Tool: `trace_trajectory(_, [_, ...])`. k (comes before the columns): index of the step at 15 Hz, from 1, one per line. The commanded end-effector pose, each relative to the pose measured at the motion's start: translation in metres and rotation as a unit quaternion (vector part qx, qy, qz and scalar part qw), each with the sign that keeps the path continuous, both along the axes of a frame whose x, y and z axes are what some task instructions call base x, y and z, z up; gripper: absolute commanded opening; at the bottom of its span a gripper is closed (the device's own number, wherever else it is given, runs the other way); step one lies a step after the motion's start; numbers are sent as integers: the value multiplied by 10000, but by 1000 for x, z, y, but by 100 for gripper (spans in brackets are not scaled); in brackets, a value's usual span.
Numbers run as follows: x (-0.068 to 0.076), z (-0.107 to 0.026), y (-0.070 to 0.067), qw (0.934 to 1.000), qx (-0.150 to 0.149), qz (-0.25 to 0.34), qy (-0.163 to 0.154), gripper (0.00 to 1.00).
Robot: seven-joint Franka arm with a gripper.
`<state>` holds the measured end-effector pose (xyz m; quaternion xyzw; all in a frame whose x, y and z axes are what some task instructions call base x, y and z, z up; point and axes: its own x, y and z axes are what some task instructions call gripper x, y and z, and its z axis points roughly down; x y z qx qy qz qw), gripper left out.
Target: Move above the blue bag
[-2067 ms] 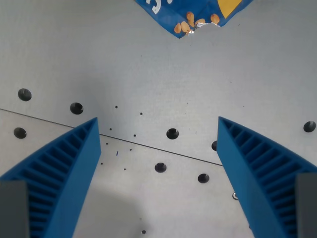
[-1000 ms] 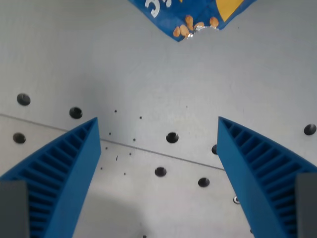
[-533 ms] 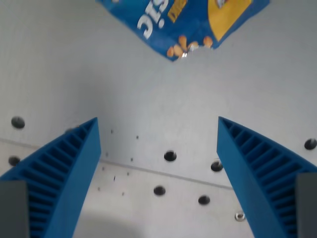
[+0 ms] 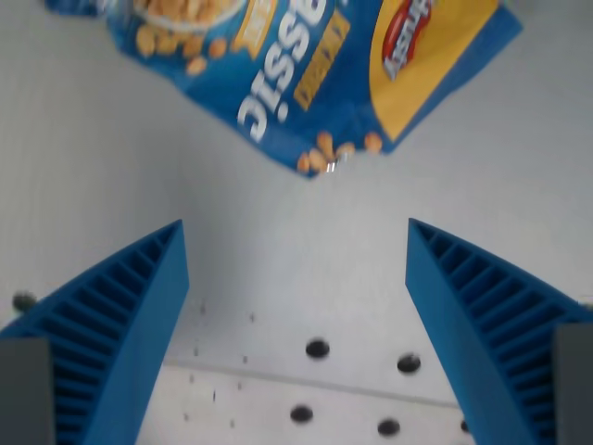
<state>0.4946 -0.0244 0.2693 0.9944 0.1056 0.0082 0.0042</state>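
Here the gripper [image 4: 295, 236] stands wide, its two blue ribbed fingers [image 4: 111, 324] empty, over a pale table [image 4: 278, 278] dotted with dark holes [image 4: 317, 349]. Beyond, at the top of the wrist view, the blue bag [image 4: 306, 74] lies flat, with nothing between.

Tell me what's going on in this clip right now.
A Franka arm is travelling over a grey table toward a blue bag, seen through its wrist camera. The gripper is open and empty, its two blue fingers spread wide. The bag lies flat at the top of the view, ahead of the fingertips and not yet between them. Much more of the bag shows than a second ago, so the camera is closing in, but the gripper is not over it yet.
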Motion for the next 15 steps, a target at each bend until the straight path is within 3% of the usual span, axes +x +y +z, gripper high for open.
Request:
trace_trajectory(1, [17,-6,3,9983,70,-570,37,100])
trace_trajectory(15, [75,-52,5,9955,51,-946,-40,100])
